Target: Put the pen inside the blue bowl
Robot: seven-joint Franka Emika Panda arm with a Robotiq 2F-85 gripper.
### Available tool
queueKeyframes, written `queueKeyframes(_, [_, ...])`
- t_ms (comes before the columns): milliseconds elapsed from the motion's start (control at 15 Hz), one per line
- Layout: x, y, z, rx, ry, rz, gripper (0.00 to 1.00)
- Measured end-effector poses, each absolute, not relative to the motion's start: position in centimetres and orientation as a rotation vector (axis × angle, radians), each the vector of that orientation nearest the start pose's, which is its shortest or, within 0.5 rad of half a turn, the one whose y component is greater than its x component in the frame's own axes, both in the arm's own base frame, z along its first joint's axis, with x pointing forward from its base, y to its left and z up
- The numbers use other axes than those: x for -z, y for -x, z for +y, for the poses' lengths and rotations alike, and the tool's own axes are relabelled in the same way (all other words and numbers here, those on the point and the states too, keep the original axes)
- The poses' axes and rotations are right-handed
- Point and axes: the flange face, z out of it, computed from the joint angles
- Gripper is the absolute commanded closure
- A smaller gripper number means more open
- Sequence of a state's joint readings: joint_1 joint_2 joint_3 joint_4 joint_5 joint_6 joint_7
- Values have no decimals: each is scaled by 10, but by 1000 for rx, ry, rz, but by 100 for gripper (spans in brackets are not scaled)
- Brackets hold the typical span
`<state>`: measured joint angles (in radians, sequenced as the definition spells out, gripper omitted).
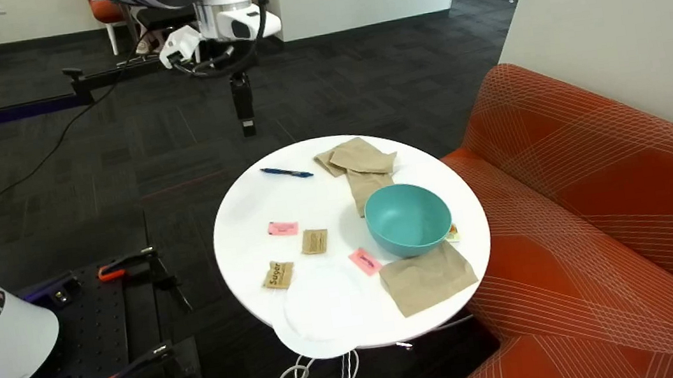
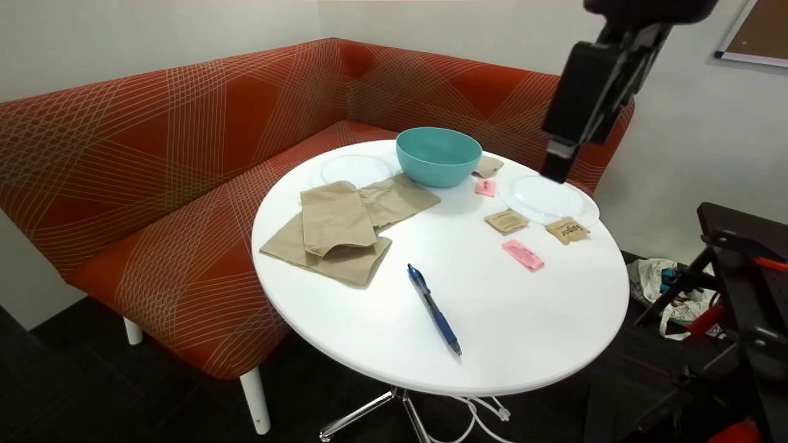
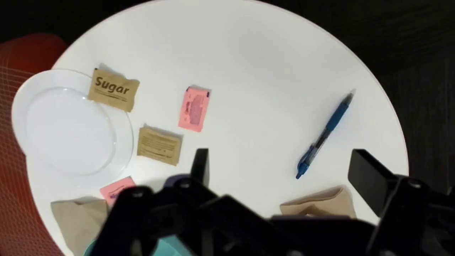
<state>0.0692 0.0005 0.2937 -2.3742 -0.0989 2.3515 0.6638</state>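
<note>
The pen is blue with a dark, clear barrel and lies flat on the white table (image 1: 243,213), in both exterior views (image 1: 287,172) (image 2: 433,306). It also shows in the wrist view (image 3: 336,118), right of centre. The teal-blue bowl (image 1: 407,219) stands upright on the table, also in an exterior view (image 2: 438,174). It looks empty. In the wrist view only a piece of the bowl (image 3: 170,247) shows, mostly hidden behind the gripper. My gripper (image 3: 279,167) is open and empty, its fingers wide apart. In both exterior views the gripper (image 1: 248,128) (image 2: 557,166) hangs above table height.
Tan folded napkins (image 2: 338,218) lie between pen and bowl, with another napkin (image 1: 429,277) beside the bowl. Pink packets (image 3: 194,109) and tan sugar packets (image 3: 113,89) lie around a clear plate (image 3: 71,131) overhanging the table edge. A red couch (image 1: 545,215) borders the table.
</note>
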Motion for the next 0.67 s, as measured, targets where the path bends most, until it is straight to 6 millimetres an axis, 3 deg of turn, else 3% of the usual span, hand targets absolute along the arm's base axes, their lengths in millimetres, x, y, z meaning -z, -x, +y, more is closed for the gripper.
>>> queueKeyframes(333, [-274, -511, 204, -24, 3105, 564, 0])
queueKeyframes(667, [-229, -540, 223, 24, 3036, 723, 0])
